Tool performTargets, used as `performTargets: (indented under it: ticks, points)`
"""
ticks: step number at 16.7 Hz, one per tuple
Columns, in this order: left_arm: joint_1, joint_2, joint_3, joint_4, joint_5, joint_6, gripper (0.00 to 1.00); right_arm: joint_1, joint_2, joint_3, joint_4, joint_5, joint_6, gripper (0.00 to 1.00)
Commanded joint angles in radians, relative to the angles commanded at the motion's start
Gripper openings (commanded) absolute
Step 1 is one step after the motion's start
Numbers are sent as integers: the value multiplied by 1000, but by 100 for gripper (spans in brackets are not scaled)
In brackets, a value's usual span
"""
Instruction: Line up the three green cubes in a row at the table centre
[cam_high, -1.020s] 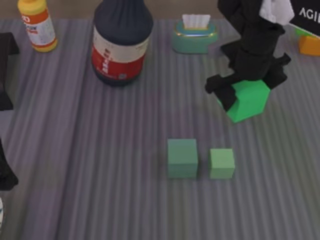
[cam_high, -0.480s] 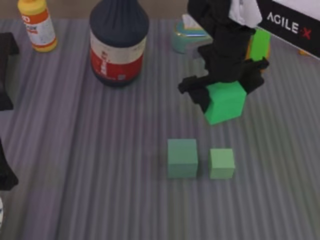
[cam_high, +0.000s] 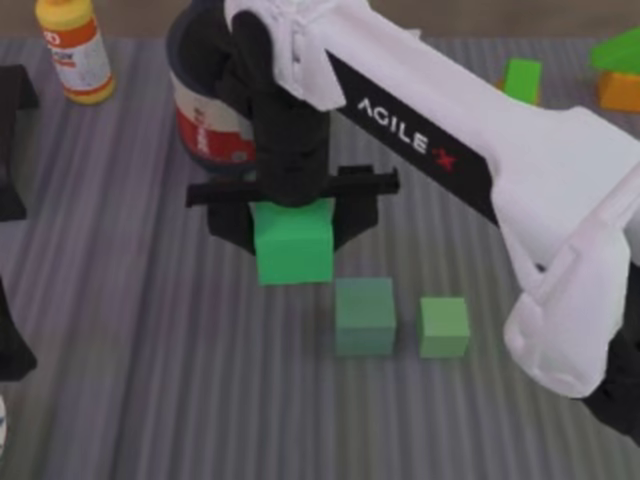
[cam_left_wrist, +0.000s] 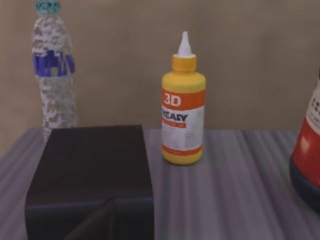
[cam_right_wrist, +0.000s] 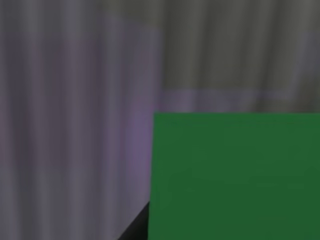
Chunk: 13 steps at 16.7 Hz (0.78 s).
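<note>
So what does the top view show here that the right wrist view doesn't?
Only the top view shows the right gripper shut on the bright green cube, just left of the teal-green cube and pale green cube, which sit side by side. It also shows the dark bottle, the yellow bottle and the left arm parked at the left edge. Only the right wrist view gives a close look at one face of the held cube. Both share that cube and the striped table.

My right arm (cam_high: 480, 170): glossy white shell lettered "AGILE" in white on a black band with a red X mark; black wrist housing above my matte black right gripper (cam_high: 292, 215), mounted on a straight crossbar.
</note>
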<state>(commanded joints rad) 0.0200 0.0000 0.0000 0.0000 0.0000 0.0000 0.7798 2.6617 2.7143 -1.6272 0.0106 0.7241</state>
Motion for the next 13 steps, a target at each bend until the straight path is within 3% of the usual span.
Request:
performTargets:
  ticks: [5, 13]
  points:
    - [0, 0, 0, 0, 0, 0, 100, 111, 79, 180, -91, 5, 181, 0]
    - [0, 0, 0, 0, 0, 0, 100, 109, 55, 110, -30, 4, 187, 0]
